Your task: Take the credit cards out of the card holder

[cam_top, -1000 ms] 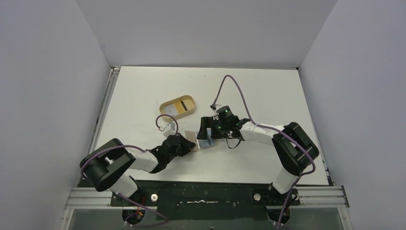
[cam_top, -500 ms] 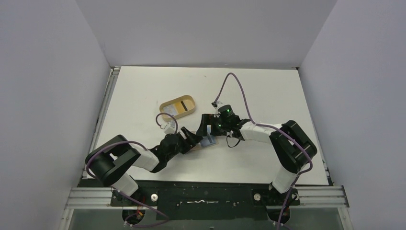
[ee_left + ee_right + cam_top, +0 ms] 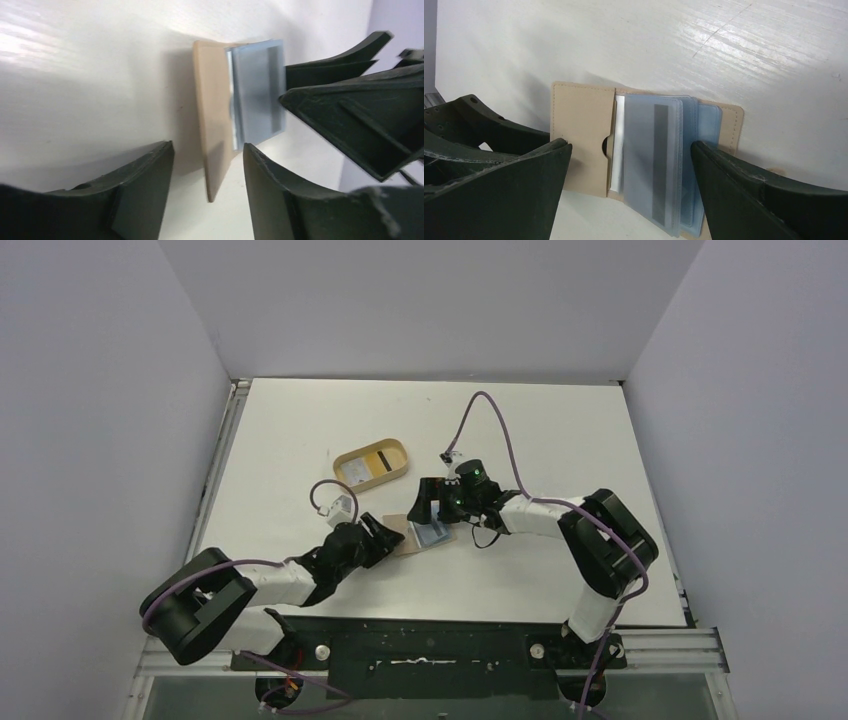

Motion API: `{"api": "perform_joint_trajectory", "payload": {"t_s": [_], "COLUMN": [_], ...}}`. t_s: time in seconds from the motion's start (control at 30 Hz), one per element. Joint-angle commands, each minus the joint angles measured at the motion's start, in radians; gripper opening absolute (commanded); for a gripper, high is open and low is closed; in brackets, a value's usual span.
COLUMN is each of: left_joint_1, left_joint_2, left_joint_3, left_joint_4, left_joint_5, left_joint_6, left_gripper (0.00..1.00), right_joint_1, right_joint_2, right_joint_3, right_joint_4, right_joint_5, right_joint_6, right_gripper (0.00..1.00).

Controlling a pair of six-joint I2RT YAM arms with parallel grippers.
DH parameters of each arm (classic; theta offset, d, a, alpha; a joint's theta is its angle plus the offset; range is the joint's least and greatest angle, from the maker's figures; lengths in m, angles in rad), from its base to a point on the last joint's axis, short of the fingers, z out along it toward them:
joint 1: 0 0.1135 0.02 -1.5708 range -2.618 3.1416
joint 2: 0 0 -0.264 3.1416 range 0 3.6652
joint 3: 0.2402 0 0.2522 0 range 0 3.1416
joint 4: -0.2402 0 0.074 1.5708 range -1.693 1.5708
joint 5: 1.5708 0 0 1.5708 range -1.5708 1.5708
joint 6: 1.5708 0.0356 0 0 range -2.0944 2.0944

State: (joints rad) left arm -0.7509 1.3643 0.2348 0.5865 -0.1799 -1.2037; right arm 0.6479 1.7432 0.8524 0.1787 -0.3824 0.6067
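Note:
The tan card holder [image 3: 581,132] lies open on the white table, a stack of light blue credit cards [image 3: 659,160] in clear sleeves fanned out of its middle. My right gripper [image 3: 631,147] hangs open just over it, one finger on each side, touching nothing. In the left wrist view, the card holder's tan flap [image 3: 212,130] points into the gap of my open left gripper [image 3: 207,147], apart from both fingers, and the credit cards [image 3: 257,95] lie behind it. From above, the card holder [image 3: 403,531] sits between the left gripper [image 3: 385,534] and the right gripper [image 3: 428,512].
An oval tan tray [image 3: 352,457] with a yellow inside and a white item stands just behind the left gripper. The right gripper's black fingers [image 3: 350,110] crowd the right side of the left wrist view. Grey walls enclose the table.
My left gripper, shut at the card holder's edge a second ago, is now half open and closing again. The right gripper barely moved over the holder.

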Motion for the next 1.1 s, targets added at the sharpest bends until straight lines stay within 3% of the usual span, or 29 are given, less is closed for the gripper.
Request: {"api": "perform_joint_trajectory", "payload": {"t_s": [0.0, 0.13, 0.27, 0.67, 1.07], "left_joint_1": [0.007, 0.007, 0.007, 0.008, 0.007], "left_joint_2": [-0.023, -0.02, 0.003, 0.109, 0.09], "left_joint_3": [-0.013, -0.018, -0.03, -0.037, -0.046], "left_joint_4": [-0.219, -0.209, -0.149, 0.067, 0.074], "left_joint_5": [-0.046, -0.051, -0.046, -0.024, -0.034], "left_joint_6": [0.062, 0.053, 0.057, 0.059, 0.076], "left_gripper": [0.44, 0.28, 0.0, 0.0, 0.0], "right_joint_1": [0.004, 0.004, 0.005, 0.048, 0.142], "right_joint_2": [0.065, 0.062, 0.059, -0.032, -0.079], "right_joint_3": [-0.033, -0.033, -0.03, 0.037, 0.149], "right_joint_4": [-0.078, -0.077, -0.086, -0.207, -0.315], "right_joint_5": [-0.013, -0.016, -0.018, -0.007, 0.026], "right_joint_6": [-0.011, -0.01, -0.018, -0.043, -0.054], "right_gripper": [0.98, 0.98, 0.98, 0.98, 0.99]}}
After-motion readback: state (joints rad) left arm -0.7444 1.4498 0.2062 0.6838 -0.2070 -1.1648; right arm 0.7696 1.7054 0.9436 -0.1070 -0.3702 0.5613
